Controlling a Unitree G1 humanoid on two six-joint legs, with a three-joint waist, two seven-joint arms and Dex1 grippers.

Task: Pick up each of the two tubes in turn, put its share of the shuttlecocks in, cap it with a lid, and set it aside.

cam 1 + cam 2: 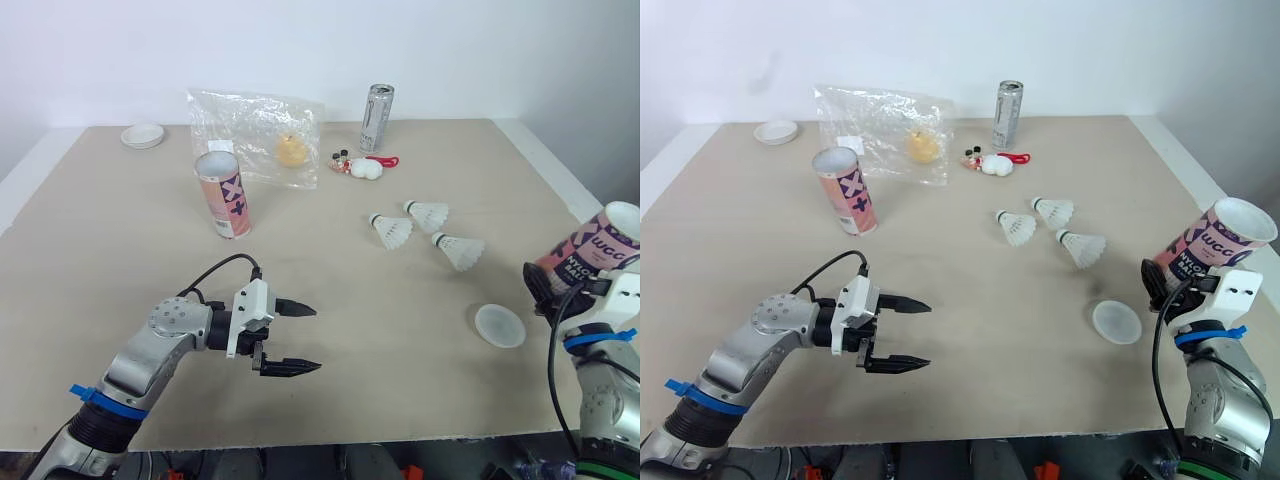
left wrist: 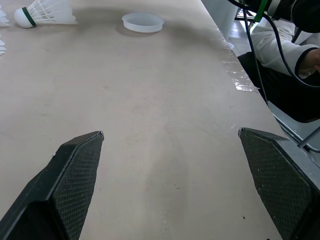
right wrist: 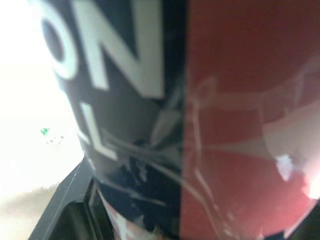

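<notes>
A pink-and-navy tube (image 1: 597, 248) is tilted at the table's right edge, its open mouth up, with my right gripper (image 1: 548, 290) shut on it; the right wrist view shows its label (image 3: 200, 125) close up. A second tube (image 1: 224, 192) stands upright at the back left, its mouth open. Three white shuttlecocks (image 1: 390, 230) (image 1: 428, 213) (image 1: 459, 250) lie right of centre. One clear lid (image 1: 499, 325) rests near the held tube, also seen as the lid (image 2: 143, 22) in the left wrist view. Another lid (image 1: 144, 135) sits at the far left. My left gripper (image 1: 296, 338) hovers open over bare table at the front.
A clear plastic bag (image 1: 258, 132) holding a yellowish round thing, a silver can (image 1: 377, 118) and a small white-and-red trinket (image 1: 362, 166) line the back of the table. A person's sleeve (image 2: 280, 45) shows beyond the table's front edge.
</notes>
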